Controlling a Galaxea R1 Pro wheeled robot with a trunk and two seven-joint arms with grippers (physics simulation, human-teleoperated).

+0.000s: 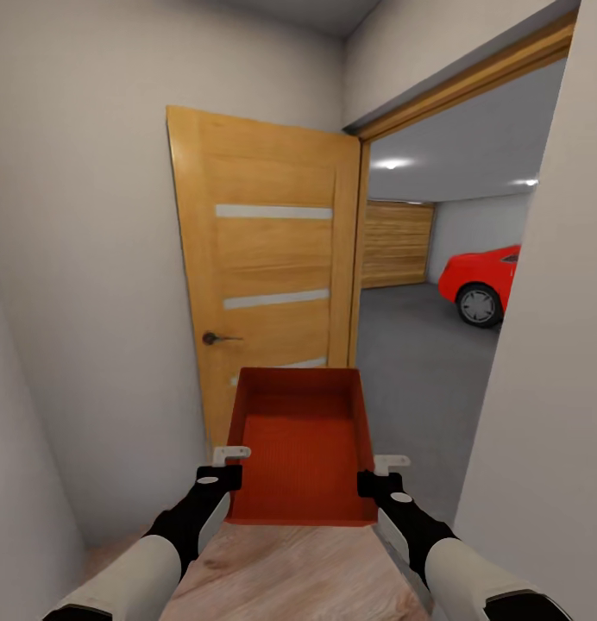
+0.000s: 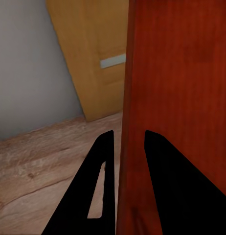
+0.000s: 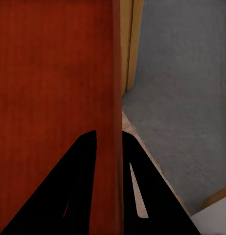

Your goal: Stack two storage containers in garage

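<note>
Nearest you, both arms carry one storage container out in front of the trunk, above the wood plank flooring. The left end effector is clamped over the container's left wall; in the left wrist view one finger sits outside the wall and the other inside. The right end effector pinches the right wall the same way. Both grips sit near the middle of the side walls, so the bin extends both ahead of and behind the fingers.

Risk 1: with a thin-wall pinch, any jolt of the base may tip the far end down or let a wall slide out of one grip.

Just beyond the bin stands the open wooden door, with its handle on the left. Risk 2: if you drive straight on, the bin's far edge appears likely to strike the door leaf; you need to turn right first.

Right of the door is the doorway frame, and a white wall corner lies close on the right. Risk 3: a tight turn could clip your right elbow there.

Beyond are the garage's grey floor and the red car. The second container is still to be fetched.
</note>
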